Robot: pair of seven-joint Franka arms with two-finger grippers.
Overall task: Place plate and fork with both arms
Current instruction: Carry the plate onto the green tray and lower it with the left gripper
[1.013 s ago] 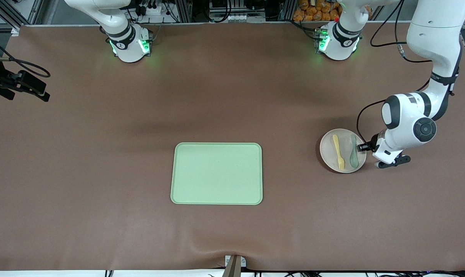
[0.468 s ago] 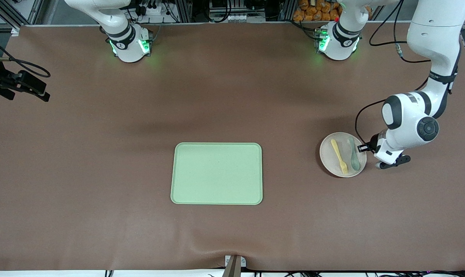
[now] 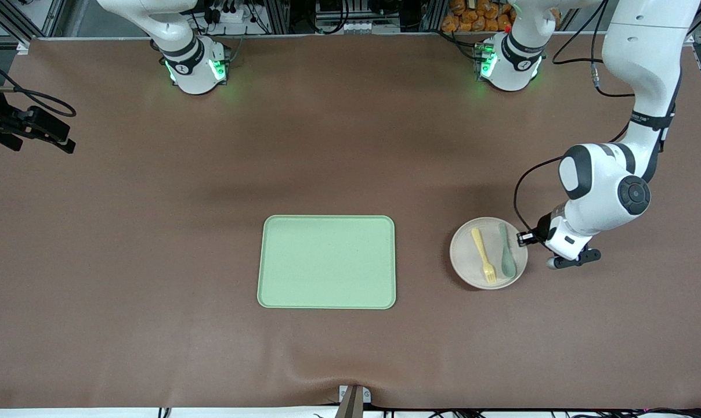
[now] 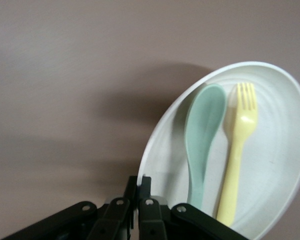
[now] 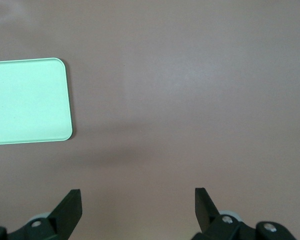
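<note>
The pale cream plate [image 3: 464, 259] carries the yellow fork [image 3: 483, 247] and a grey-green spoon [image 3: 506, 251]. It hangs just above the brown table, with its shadow under it, between the tray and the left arm's end. My left gripper [image 3: 527, 237] is shut on the plate's rim at the edge away from the tray. In the left wrist view the gripper [image 4: 140, 182] pinches the rim of the plate [image 4: 275, 165] beside the spoon [image 4: 202, 135] and the fork [image 4: 240, 145]. My right gripper [image 5: 138, 205] hangs open over bare table, holding nothing, and is at the left edge of the front view.
A rectangular light-green tray [image 3: 327, 261] lies at the table's middle; one of its corners [image 5: 25, 100] shows in the right wrist view. My black right gripper hangs at the right arm's end of the table.
My left gripper closed on the plate's rim and carried the plate, with fork and spoon on it, toward the tray. The right arm has not moved.
</note>
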